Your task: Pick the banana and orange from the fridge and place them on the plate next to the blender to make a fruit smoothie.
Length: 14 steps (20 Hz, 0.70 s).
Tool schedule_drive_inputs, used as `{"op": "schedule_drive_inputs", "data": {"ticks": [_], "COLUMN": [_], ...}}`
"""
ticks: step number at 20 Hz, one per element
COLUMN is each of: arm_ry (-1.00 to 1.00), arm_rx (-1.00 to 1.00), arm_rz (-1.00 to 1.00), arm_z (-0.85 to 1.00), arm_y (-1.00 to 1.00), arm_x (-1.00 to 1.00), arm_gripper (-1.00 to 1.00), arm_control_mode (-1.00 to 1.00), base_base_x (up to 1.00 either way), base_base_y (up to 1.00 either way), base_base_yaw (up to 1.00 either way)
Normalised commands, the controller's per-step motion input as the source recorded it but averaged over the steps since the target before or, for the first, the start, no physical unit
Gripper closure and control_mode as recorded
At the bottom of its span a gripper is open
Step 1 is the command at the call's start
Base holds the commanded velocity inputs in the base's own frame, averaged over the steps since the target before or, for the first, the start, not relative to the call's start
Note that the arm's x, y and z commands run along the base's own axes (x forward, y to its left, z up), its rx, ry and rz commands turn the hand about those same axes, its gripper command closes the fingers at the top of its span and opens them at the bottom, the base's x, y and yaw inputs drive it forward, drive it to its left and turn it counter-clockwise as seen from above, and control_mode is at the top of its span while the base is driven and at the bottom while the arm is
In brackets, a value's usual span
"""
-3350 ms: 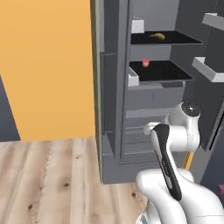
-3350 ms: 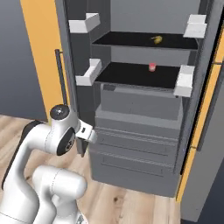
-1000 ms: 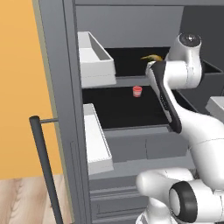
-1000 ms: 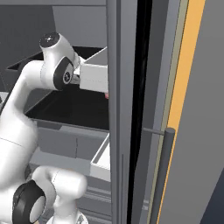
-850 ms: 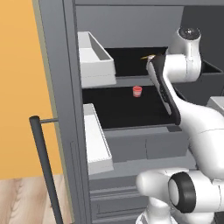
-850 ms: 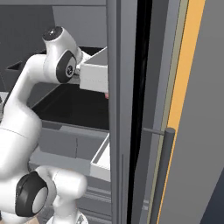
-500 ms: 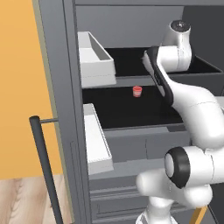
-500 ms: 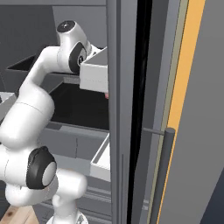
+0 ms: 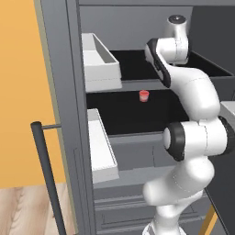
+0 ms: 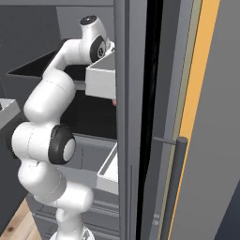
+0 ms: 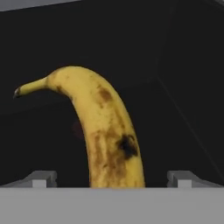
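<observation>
The banana [image 11: 107, 135], yellow with brown spots, lies on the black upper shelf of the fridge [image 9: 59, 92] and looms close in the hand view, stem end up to the left. My gripper [image 11: 111, 180] is open, its fingertips [image 11: 41, 178] standing one on each side of the banana's near end, with wide gaps and no contact that I can see. In the left base view my arm [image 9: 183, 87] reaches up into that upper shelf, and the hand is hidden behind it. The orange, the plate and the blender are out of view.
A small red-and-white cup [image 9: 144, 95] stands on the middle shelf. Light grey door bins [image 9: 98, 59] [image 9: 102, 149] hang on the open door at left, with the black bar handle [image 9: 46, 174] in front. The door edge [image 10: 129, 117] and drawers below crowd my arm.
My arm has stretched upward and deeper into the upper shelf, so the hand has come close to the banana. The jaws have stayed open.
</observation>
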Motion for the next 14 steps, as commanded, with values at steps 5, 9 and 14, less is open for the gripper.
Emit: {"op": "schedule_drive_inputs", "data": {"ticks": [5, 9, 14], "arm_ry": [0.03, -0.05, -0.21], "arm_rx": [0.0, 0.0, 0.0], "arm_rz": [0.0, 0.0, 0.03], "arm_z": [-0.68, -0.66, -0.36], "arm_y": [-0.11, 0.0, 0.02], "arm_x": [0.07, -0.11, -0.06], "arm_gripper": [1.0, 1.0, 1.0], "arm_control_mode": [-1.0, -1.0, -1.0], "base_base_x": [0.0, 0.0, 0.0], "base_base_y": [0.0, 0.0, 0.0], "base_base_yaw": [0.0, 0.0, 0.0]}}
